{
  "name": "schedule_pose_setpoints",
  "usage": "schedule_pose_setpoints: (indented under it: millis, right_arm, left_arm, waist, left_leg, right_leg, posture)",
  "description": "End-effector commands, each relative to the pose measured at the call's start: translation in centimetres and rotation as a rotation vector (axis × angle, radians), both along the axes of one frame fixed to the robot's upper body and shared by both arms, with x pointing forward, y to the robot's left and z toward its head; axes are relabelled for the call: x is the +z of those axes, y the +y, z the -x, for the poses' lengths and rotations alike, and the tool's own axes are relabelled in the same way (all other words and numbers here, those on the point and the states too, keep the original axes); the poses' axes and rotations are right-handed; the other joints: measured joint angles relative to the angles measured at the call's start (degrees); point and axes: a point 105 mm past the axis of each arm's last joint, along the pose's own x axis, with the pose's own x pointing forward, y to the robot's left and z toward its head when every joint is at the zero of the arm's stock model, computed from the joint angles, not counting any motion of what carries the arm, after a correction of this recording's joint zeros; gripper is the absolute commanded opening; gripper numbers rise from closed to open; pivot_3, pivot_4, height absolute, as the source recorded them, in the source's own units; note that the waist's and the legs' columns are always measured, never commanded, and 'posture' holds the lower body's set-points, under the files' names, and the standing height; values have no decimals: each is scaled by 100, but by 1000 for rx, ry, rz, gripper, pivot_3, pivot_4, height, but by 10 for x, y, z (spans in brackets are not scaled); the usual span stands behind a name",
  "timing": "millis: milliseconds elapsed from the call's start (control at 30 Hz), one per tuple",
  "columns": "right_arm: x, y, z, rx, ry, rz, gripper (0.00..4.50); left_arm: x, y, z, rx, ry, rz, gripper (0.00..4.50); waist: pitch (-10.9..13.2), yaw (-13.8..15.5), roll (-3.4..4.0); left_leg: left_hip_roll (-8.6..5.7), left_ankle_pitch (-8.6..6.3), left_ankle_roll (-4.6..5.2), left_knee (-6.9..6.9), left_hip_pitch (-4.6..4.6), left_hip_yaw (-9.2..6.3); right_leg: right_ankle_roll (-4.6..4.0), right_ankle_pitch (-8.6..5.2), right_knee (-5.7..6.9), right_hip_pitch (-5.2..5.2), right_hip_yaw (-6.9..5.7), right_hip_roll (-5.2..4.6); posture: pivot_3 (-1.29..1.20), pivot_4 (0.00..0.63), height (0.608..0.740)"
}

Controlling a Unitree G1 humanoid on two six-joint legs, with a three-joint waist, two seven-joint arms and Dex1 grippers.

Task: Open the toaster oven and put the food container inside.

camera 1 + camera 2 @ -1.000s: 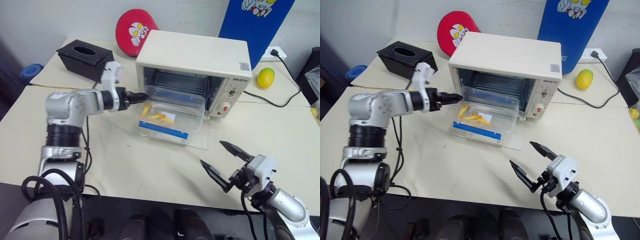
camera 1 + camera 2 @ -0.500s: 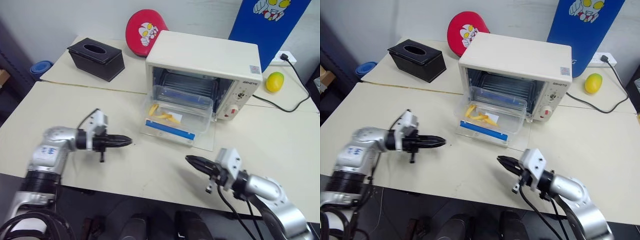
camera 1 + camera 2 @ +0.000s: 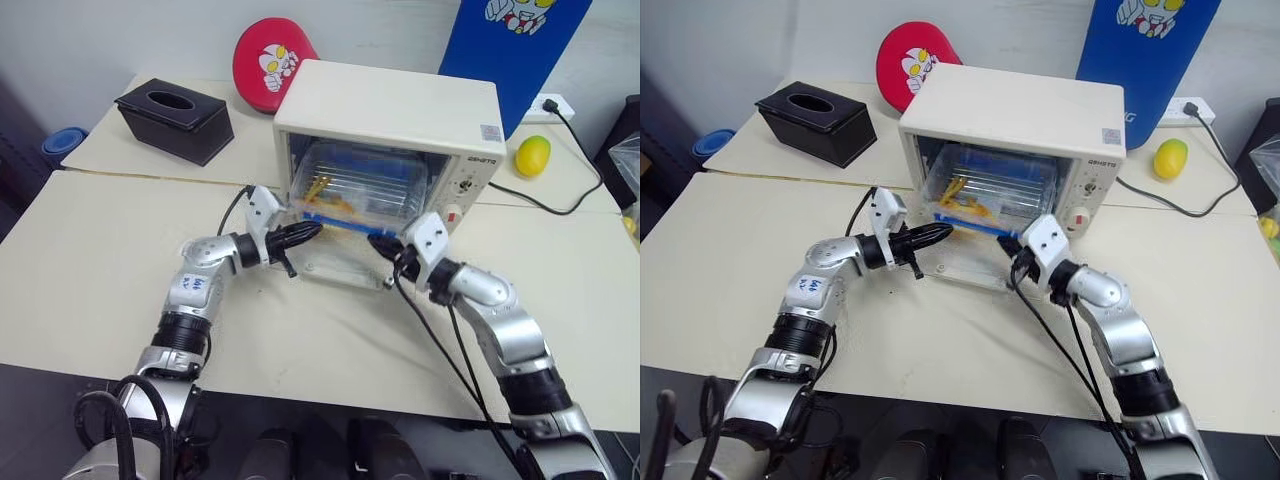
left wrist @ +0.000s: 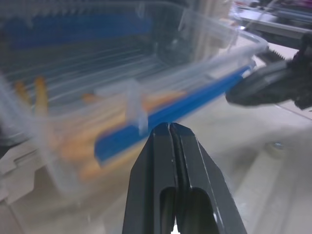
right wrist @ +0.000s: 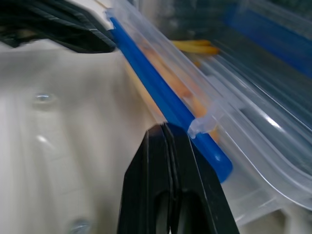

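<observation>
Food container (image 3: 355, 190) is sitting inside the open toaster oven (image 3: 400, 130) on the table (image 3: 120, 250) — left pincer (image 3: 310, 231) and right pincer (image 3: 380, 242), both closed and holding nothing, are pointing at its blue front clip (image 4: 165, 119).

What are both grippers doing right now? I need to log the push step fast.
Left gripper: shut, holding nothing, tips at the food container.
Right gripper: shut, holding nothing, tips at the container's blue clip.
</observation>
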Motion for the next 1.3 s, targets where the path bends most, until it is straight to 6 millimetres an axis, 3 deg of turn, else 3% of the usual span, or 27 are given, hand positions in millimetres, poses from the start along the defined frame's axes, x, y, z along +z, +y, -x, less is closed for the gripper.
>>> schedule_pose_setpoints:
  millis: [33,167,267,367,467,567,633,733,867,933,1000,1067,1200,1300]
  right_arm:
    - [19,0,-18,-90,-83,-57,0]
    - [25,8,-30,-135,-83,-117,0]
    - [27,14,-26,-99,-56,-161,0]
    - [27,19,1,32,37,-260,0]
    - [22,14,38,181,73,-185,0]
    - [28,-17,58,201,64,-182,0]
    - [23,-53,62,147,61,-121,0]
    - [-3,-88,65,119,115,12,0]
    - [-42,-108,65,135,197,117,0]
    - [-56,-105,63,172,210,149,0]
    - [-64,-95,59,219,200,134,0]
    - [-66,-83,51,235,180,71,0]
    - [-45,-52,45,333,47,-21,0]
    - [-16,-47,36,276,-47,-164,0]
  left_arm:
    - [27,-2,-23,132,-100,38,36]
    - [30,-3,-33,167,-119,47,36]
    - [31,5,-36,188,-130,44,36]
    - [30,19,-30,167,-162,-15,36]
    - [39,28,-4,21,-174,-6,36]
    - [49,50,34,-147,-161,11,611]
    - [47,78,51,-170,-144,-48,1237]
    - [44,105,81,-288,-57,-104,2191]
    - [40,124,119,-470,117,-147,3316]
    - [43,128,120,-458,164,-123,3964]
    - [46,131,110,-396,97,-121,4473]
    - [50,129,102,-357,42,-108,4473]
    - [62,121,92,-297,17,-15,4473]
    - [68,123,89,-242,-13,43,4473]
  waist:
    - [0,2,0]
    - [0,-6,0]
    - [0,-11,1]
    - [0,-14,1]
    - [0,-13,2]
    - [1,-15,3]
    - [1,-10,4]
    - [2,-10,4]
    - [2,-7,5]
    - [5,-5,9]
    - [4,-3,10]
    - [4,-5,10]
    - [5,-30,10]
    - [5,-50,10]
  left_leg:
    - [0,0,0,0,0,0]
    - [-1,0,0,-2,-1,0]
    - [-1,0,0,-4,-1,-1]
    - [0,0,-1,-4,-3,-2]
    - [1,-1,-2,-9,-5,-4]
    - [0,-3,0,-5,-14,-4]
    - [2,-3,0,-5,-11,-4]
    - [4,-3,1,-9,10,-5]
    - [7,-5,4,-13,15,-4]
    - [6,-5,5,-12,15,-3]
    - [6,-5,6,-9,15,-3]
    - [7,-5,6,-7,15,-3]
    - [8,-5,5,-8,9,-3]
    - [8,-5,4,-6,9,-3]
  right_leg:
    - [0,0,1,0,-1,0]
    - [0,0,3,-4,-9,-2]
    - [0,0,16,-12,-15,-4]
    - [0,0,17,-16,-17,-3]
    - [0,0,21,-21,-15,-4]
    - [0,0,7,-18,-13,-5]
    - [0,0,-4,-6,-12,-4]
    - [-2,-1,-18,19,-12,-4]
    - [-4,-2,-52,30,-11,-4]
    - [-4,-2,-50,28,-9,-4]
    - [-4,-2,-49,29,-10,-5]
    - [-4,-2,-47,28,-10,-4]
    - [-4,-2,-12,15,-11,-2]
    - [-4,-2,-4,11,-12,-2]
  posture:
    - [0,150,740]
    - [0,150,740]
    - [0,150,740]
    - [0,150,740]
    - [0,150,740]
    - [0,150,740]
    - [0,150,740]
    - [0,150,740]
    - [0,150,740]
    - [0,150,740]
    - [0,150,740]
    - [0,150,740]
    - [0,150,740]
    - [0,150,740]
